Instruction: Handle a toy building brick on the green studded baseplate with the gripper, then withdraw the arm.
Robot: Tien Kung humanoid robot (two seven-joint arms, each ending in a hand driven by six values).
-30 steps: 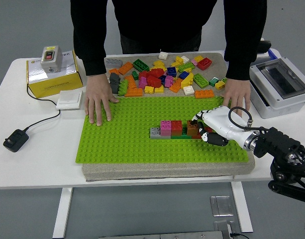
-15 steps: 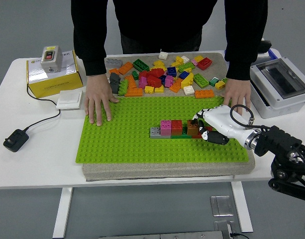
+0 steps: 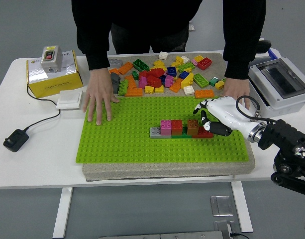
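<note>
One black power adapter (image 3: pixel 15 140) sits at the far left of the white table (image 3: pixel 38 164), its cable snaking up toward a yellow box (image 3: pixel 52 79) with a grey switch unit (image 3: pixel 50 59) on top. Just in front of the box is a white wall switch plate (image 3: pixel 69 98).

Moving right, a person in a black top stands at the far side and leans in. One of their hands (image 3: pixel 100 101) is pressed flat on the far left corner of the green studded baseplate (image 3: pixel 127 142), which lies on a grey pad (image 3: pixel 167 169). Behind the baseplate there's a loose pile of bricks (image 3: pixel 164 74) in red, orange, yellow, green, blue and white.

On the baseplate, right of middle, is a short built-up row of bricks (image 3: pixel 174 129): grey at the left end, then pink, red, a brown brick (image 3: pixel 193 126) standing as tall as the red one, and a low red piece at the right end, with a strip of green along the bottom.

The robot's right hand (image 3: pixel 214 117), white with black fingertips, comes in from the right and is right by that end of the row. Its fingers are loosely curled, and the thumb is by the low red piece next to the brown brick. It doesn't look like it's gripping anything, though whether there's any contact with the low red piece is hard to make out. The person's other hand (image 3: pixel 237 94) rests on the baseplate's far right corner, just behind the robot's hand. Further right is a grey box with a clear lid (image 3: pixel 279 84).
</note>
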